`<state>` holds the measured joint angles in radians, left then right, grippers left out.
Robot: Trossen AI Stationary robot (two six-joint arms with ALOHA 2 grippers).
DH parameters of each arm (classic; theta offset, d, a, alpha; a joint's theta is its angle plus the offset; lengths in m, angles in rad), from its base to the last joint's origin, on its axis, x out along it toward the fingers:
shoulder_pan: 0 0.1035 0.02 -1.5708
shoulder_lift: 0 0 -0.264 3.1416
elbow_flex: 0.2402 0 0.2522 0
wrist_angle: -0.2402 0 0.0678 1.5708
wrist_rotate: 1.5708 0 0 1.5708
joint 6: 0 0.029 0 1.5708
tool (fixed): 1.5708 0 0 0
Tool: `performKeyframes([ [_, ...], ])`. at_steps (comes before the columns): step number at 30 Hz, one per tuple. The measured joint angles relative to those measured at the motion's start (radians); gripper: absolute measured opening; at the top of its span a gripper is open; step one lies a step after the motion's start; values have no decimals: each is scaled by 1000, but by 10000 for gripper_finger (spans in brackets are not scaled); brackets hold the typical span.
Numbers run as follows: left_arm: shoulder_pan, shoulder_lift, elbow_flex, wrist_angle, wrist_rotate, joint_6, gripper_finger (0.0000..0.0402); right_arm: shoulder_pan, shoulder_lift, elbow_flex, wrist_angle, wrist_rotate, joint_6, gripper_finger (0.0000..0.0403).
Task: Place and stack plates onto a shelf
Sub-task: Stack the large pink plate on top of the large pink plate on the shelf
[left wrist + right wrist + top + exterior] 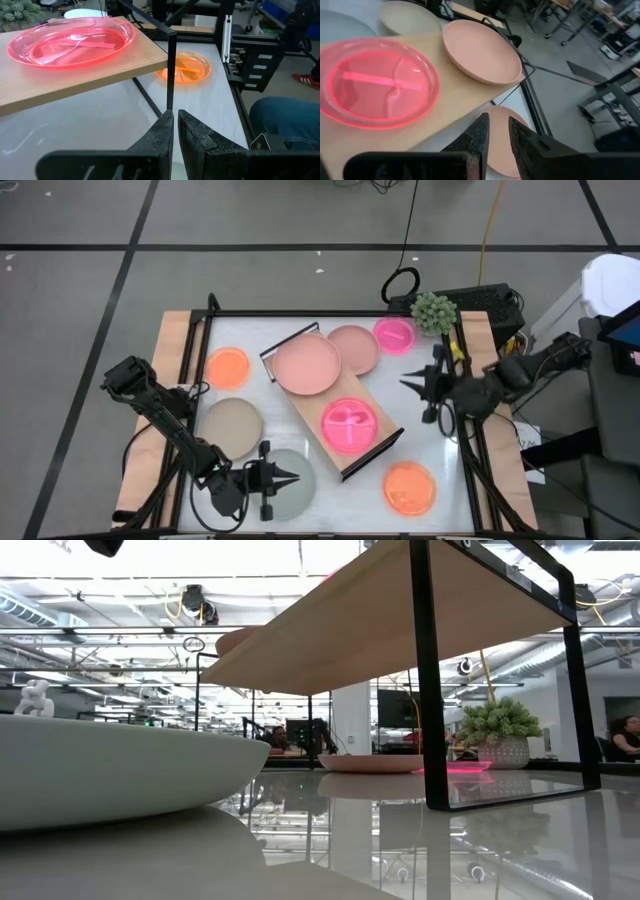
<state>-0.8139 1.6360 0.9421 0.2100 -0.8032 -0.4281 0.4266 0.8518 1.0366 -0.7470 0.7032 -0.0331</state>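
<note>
The light-wood shelf (300, 412) stands slantwise in the middle of the table on black frame legs (428, 690). Two plates rest on its board: a dusty-pink plate (307, 364) at the far end and a translucent hot-pink divided plate (349, 426) at the near end. My left gripper (297, 478) hangs shut above the pale grey-green plate (290, 492) at the near edge, pointing at the shelf's near end (100, 65). My right gripper (403, 380) hovers right of the shelf, its fingers (480, 131) a narrow gap apart with nothing between them, pointing at the dusty-pink plate (480, 50).
On the tabletop lie a beige plate (232, 425), a small orange plate (227, 367), another dusty-pink plate (356, 346), a small hot-pink plate (394, 333) and an orange divided plate (409, 487). A potted plant (434, 311) stands at the far right corner. A person's leg (285, 120) shows beyond the table.
</note>
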Motion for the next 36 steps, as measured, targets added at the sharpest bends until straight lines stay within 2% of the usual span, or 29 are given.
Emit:
performKeyframes([
  [5, 9, 0, 0, -8, 0, 17, 33, -154, -86, -135, 173, -134, -149, 56],
  [9, 26, 0, 0, -8, 0, 30, 33, -274, -125, -236, 277, -218, -202, 56],
  [14, 47, 1, 0, -6, 0, 27, 33, -422, -128, -311, 322, -360, -255, 56],
  [18, 57, 1, 0, -6, 0, 7, 33, -536, -128, -358, 339, -416, -295, 56],
  [24, 62, 1, 0, -6, 0, 6, 33, -677, -127, -449, 453, -571, -368, 74],
  [31, 63, 1, 0, -6, 0, 3, 33, -792, -58, -494, 577, -710, -486, 111],
  [36, 63, 1, 0, -5, 0, -9, 33, -851, 40, -494, 596, -747, -584, 113],
])
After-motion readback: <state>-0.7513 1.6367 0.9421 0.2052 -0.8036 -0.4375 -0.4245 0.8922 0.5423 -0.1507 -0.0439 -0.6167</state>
